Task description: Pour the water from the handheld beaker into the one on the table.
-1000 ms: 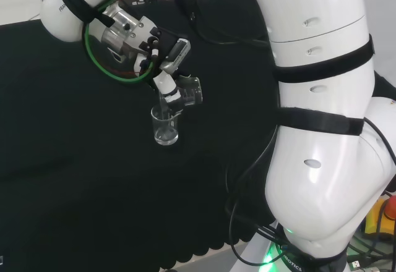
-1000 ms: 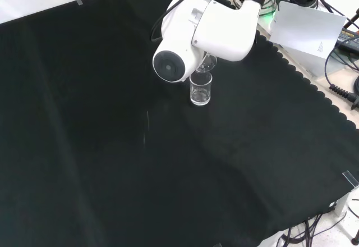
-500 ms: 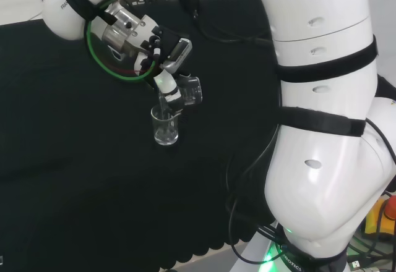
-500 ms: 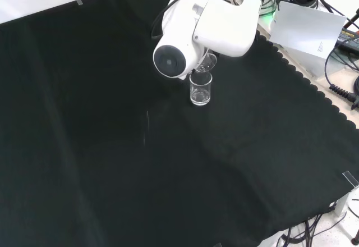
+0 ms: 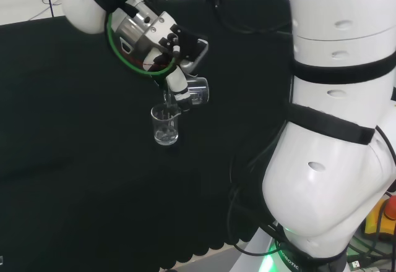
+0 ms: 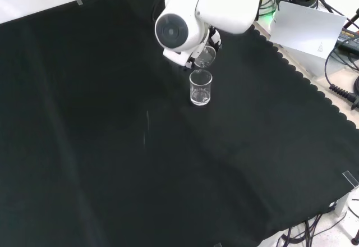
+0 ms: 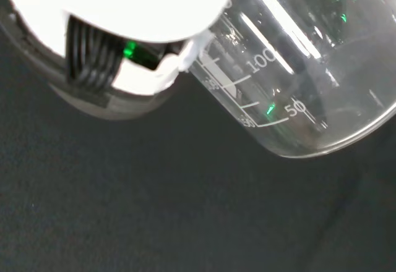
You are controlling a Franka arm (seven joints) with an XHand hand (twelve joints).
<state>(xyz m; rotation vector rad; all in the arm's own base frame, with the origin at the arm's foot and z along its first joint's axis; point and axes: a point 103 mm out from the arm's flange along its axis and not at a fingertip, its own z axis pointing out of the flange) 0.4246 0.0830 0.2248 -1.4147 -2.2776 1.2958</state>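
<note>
Glass beaker (image 7: 291, 74) markings legible at wrist.

the head view looks from behind and above the arm's base, over the white arm links (image 5: 334, 130) on its right, down at the black cloth (image 5: 74, 161). the front view faces the arm from the opposite side, high up and farther back, taking in most of the cloth (image 6: 112, 163). both share the standing beaker (image 5: 165, 125) (image 6: 201, 87) mid-cloth. the wrist view sits very close, past the hand (image 7: 117, 31), against the held beaker (image 7: 297, 68).
</note>
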